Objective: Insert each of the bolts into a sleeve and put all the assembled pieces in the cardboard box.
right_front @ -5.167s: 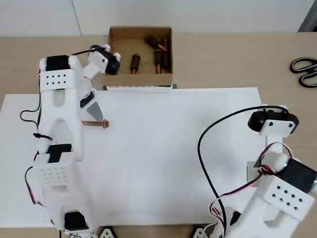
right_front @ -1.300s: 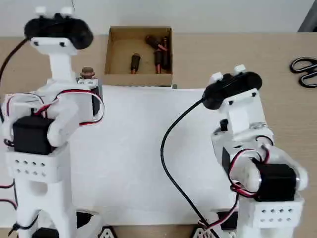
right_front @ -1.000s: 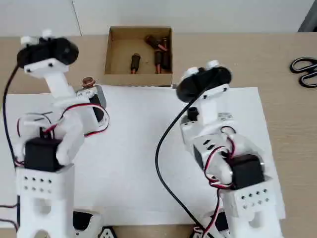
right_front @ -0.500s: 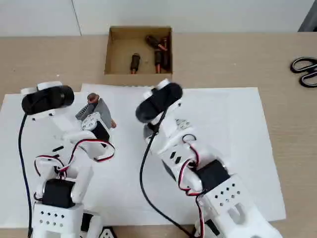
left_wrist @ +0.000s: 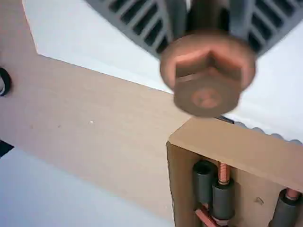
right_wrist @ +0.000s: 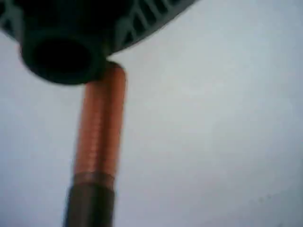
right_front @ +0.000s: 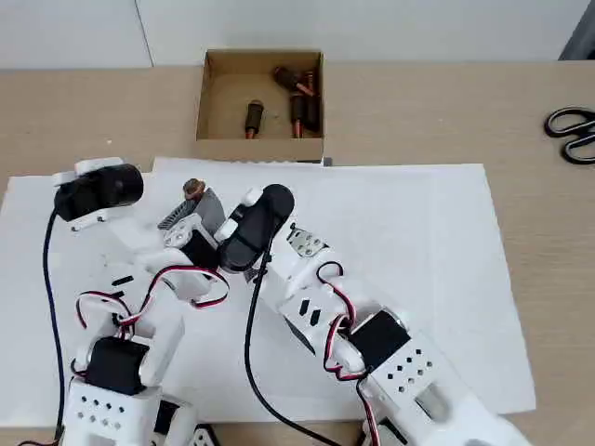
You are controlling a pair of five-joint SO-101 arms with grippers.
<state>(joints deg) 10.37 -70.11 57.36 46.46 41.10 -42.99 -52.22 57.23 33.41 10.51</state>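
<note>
Insertion step; my left claw [left_wrist: 208,21] clamps the bolt [left_wrist: 207,75], right claw [right_wrist: 68,26] clamps the sleeve [right_wrist: 61,56], over the paper [right_front: 418,242] nr the cardboard box [right_front: 260,149]; bolt tip sits beside sleeve mouth, not in; I must re-centre, then push.

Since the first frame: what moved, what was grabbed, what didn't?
The left arm picked the bolt off the paper and raised it. The right arm swung in from the right edge, bringing a sleeve up to the bolt's threaded tip. The cardboard box, its assembled pieces and the scissors stayed put.
</note>
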